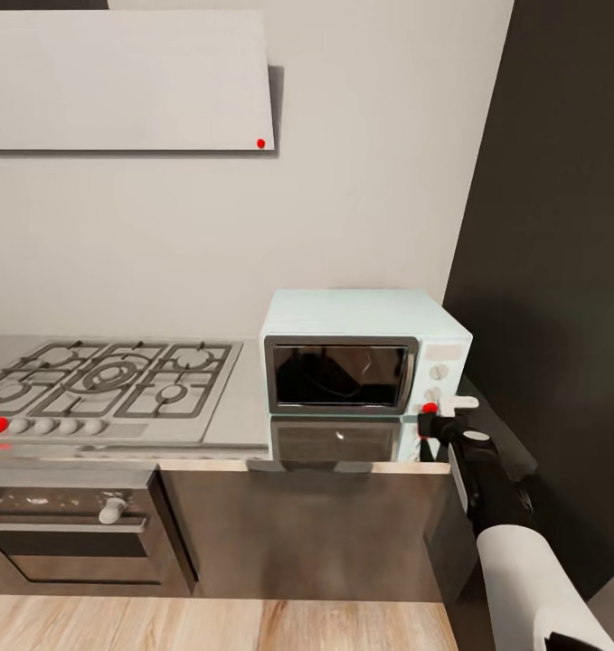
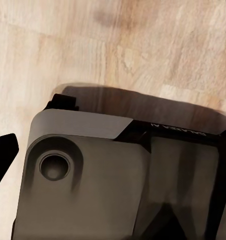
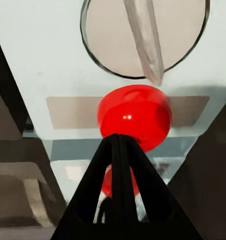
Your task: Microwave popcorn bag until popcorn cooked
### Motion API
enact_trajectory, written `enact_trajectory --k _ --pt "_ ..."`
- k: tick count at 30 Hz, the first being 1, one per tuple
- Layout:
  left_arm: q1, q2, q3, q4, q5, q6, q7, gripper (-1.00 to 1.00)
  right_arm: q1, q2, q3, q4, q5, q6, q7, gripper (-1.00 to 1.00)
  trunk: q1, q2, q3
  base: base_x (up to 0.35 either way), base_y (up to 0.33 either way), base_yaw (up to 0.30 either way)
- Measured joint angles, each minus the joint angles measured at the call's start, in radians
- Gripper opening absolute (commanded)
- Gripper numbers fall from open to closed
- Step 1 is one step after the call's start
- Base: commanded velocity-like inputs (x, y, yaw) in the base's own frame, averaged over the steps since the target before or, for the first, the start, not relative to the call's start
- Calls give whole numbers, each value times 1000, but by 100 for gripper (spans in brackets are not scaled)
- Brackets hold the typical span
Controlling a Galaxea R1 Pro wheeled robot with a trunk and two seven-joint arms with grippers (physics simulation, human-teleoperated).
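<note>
The pale mint microwave (image 1: 365, 362) sits on the steel tabletop (image 1: 243, 407) right of the gas hob (image 1: 99, 384), door closed. The right fingers (image 3: 118, 150), pressed together, touch its red dot (image 3: 134, 116). I cannot tell the left fingers' state.

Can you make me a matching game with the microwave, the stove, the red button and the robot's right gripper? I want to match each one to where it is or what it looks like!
Things:
1. microwave
2. gas hob
3. red button
4. right gripper

Clues:
A. grey grates, at the head view's left
B. round and shiny, below a white knob
C. mint blue, dark glass door shut
D. black fingers together, tips right at the button

Pairs: 1-C, 2-A, 3-B, 4-D
</note>
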Motion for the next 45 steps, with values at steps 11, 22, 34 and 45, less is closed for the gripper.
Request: enact_trajectory --k 11,22,34,45 --pt "0 0 0 0 0 0 0 100 0 -2 -39 13 2 -31 0 -100 0 0 0 0 0 0" --pt "0 1 0 0 0 0 -1 100 0 -2 -41 13 2 -32 0 -100 0 0 0 41 0 0" --pt "0 2 0 0 0 1 0 100 0 -22 -51 46 -11 -33 7 -100 -6 0 0 57 0 0" --pt "0 0 0 0 0 -1 0 100 0 -29 -55 45 7 -33 1 -100 1 0 0 -141 0 0"
